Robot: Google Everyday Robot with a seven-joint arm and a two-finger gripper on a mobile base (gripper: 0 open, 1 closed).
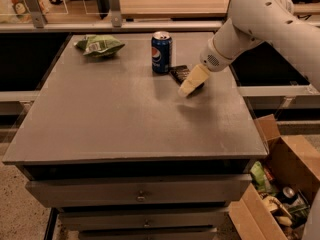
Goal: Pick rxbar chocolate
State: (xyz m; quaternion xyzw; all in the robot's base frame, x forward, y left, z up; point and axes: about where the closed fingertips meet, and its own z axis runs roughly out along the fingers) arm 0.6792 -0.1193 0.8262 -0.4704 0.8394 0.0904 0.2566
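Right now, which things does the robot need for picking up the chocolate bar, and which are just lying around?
For the job:
rxbar chocolate, black wrapper, flat on the table
gripper, low at the bar's end, on the side away from the can

Just lying about:
Pepsi can, upright beside the bar
green chip bag, far left corner
cardboard box, on the floor

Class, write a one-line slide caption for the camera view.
The gripper poised at the black rxbar chocolate beside the Pepsi can; a green chip bag lies farther off.
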